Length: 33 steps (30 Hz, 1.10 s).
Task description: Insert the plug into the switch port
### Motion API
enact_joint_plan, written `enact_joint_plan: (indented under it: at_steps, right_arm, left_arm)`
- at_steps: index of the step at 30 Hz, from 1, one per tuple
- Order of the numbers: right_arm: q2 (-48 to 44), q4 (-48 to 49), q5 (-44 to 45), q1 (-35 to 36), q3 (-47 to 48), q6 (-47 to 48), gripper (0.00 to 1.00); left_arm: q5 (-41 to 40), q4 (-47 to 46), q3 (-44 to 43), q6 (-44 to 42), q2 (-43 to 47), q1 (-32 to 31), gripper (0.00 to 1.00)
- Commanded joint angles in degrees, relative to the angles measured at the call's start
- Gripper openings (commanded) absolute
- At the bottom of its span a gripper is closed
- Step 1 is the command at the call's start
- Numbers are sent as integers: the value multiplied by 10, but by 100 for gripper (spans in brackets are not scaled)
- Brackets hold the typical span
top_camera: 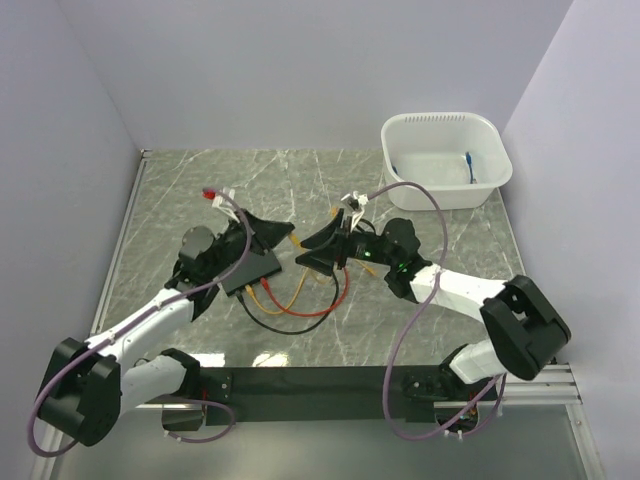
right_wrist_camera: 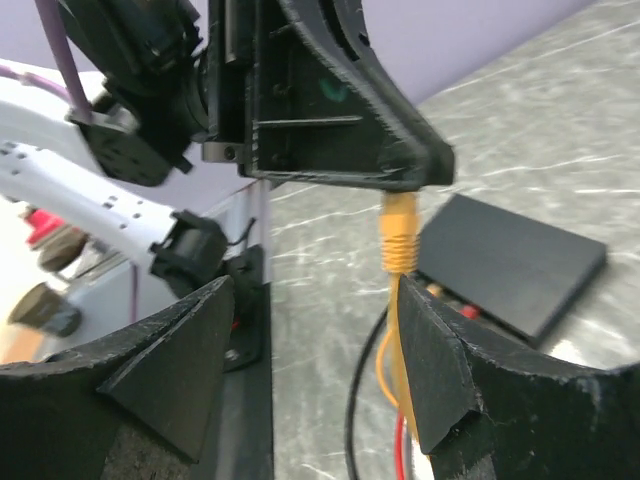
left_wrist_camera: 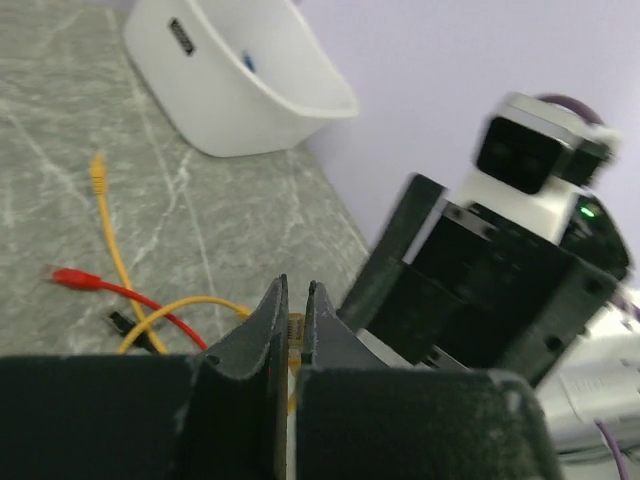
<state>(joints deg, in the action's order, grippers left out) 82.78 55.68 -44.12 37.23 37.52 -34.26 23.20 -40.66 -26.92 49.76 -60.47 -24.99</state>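
The left gripper (left_wrist_camera: pixel 296 300) was clenched on the plug (right_wrist_camera: pixel 400 232), held well above the level of the switch (right_wrist_camera: pixel 512 265) and apart from it; the right gripper (right_wrist_camera: pixel 312 292) stood released near the plug.

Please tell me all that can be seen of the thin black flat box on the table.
The thin flat matte-black rectangular box lies flat on the grey marbled table, turned at an angle. Its plain top looks like plastic. Red, yellow and black cables leave its near edge. The left gripper partly hides it from above.
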Motion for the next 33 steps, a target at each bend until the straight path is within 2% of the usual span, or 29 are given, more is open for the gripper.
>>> enact_joint_plan:
  at_steps: [1,3,4,6,8,10,11,14,17,33]
  right_arm:
    - [-47,-78,44,1,30,67,73]
    - [-64,-121,91,11,40,108,72]
    - [-70,-197,125,22,60,134,72]
    - [-75,-279,220,54,108,214,70]
    - [-69,-342,249,63,132,238,65]
    - [-64,-362,286,73,149,256,60]
    - [-55,-367,299,76,153,260,53]
    - [-30,-393,337,88,176,274,42]
    - [-9,-414,364,104,192,292,38]
    - [38,-423,369,119,214,297,34]
  left_arm:
    - [-61,144,-62,-33,-18,-1,1]
    - [-68,166,-74,-32,-26,-1,0]
    - [-72,175,-82,-28,-34,-1,1]
    - [-73,193,-89,-27,-45,-1,1]
    - [-69,192,-90,-26,-52,-1,0]
    - [-64,186,-89,-21,-61,-1,1]
    - [-62,185,-89,-20,-63,-1,0]
    - [-59,187,-90,-19,-69,-1,1]
    - [-65,189,-89,-21,-66,-1,0]
    - [-64,194,-97,-20,-84,-1,0]
